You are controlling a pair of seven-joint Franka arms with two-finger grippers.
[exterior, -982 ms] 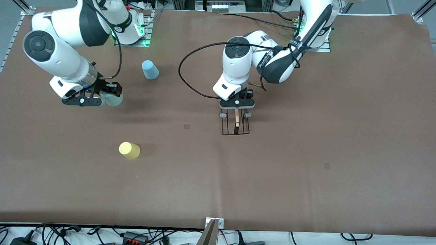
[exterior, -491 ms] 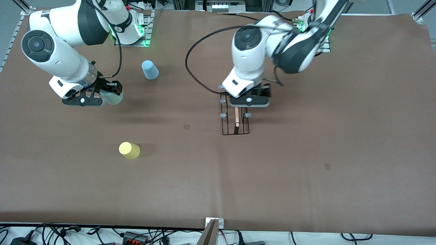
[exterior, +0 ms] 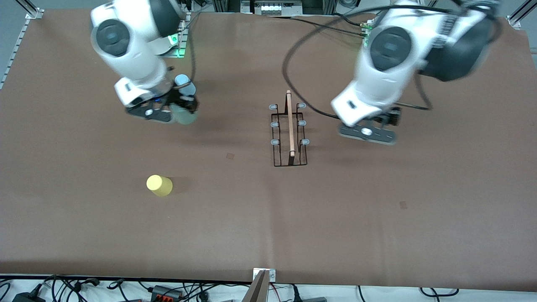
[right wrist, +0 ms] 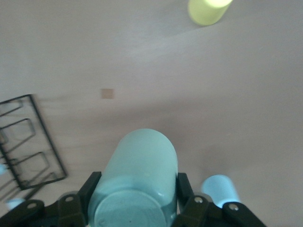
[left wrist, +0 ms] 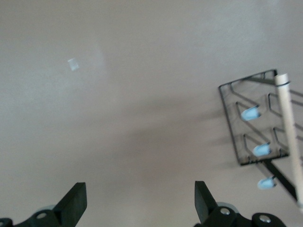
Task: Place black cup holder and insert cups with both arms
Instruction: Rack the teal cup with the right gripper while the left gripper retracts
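The black cup holder [exterior: 288, 130] stands upright mid-table, wooden handle on top; it also shows in the left wrist view [left wrist: 258, 123] and the right wrist view [right wrist: 28, 137]. My left gripper [exterior: 368, 132] is open and empty [left wrist: 139, 208], in the air beside the holder toward the left arm's end. My right gripper [exterior: 182, 110] is shut on the sage green cup [exterior: 185, 116], which fills its jaws [right wrist: 137, 175]. The light blue cup [exterior: 184, 85] stands on the table just by that gripper [right wrist: 220, 189]. The yellow cup [exterior: 159, 185] stands nearer the front camera [right wrist: 208, 9].
A brown cover [exterior: 377, 218] spreads over the table. Two small square marks lie on it, one [exterior: 230, 155] beside the holder and one [exterior: 403, 204] toward the left arm's end. Cables lie along the near edge [exterior: 168, 289].
My left gripper let go of the holder's handle, rose and swung toward the left arm's end. My right gripper carried the green cup toward the holder, to beside the blue cup.
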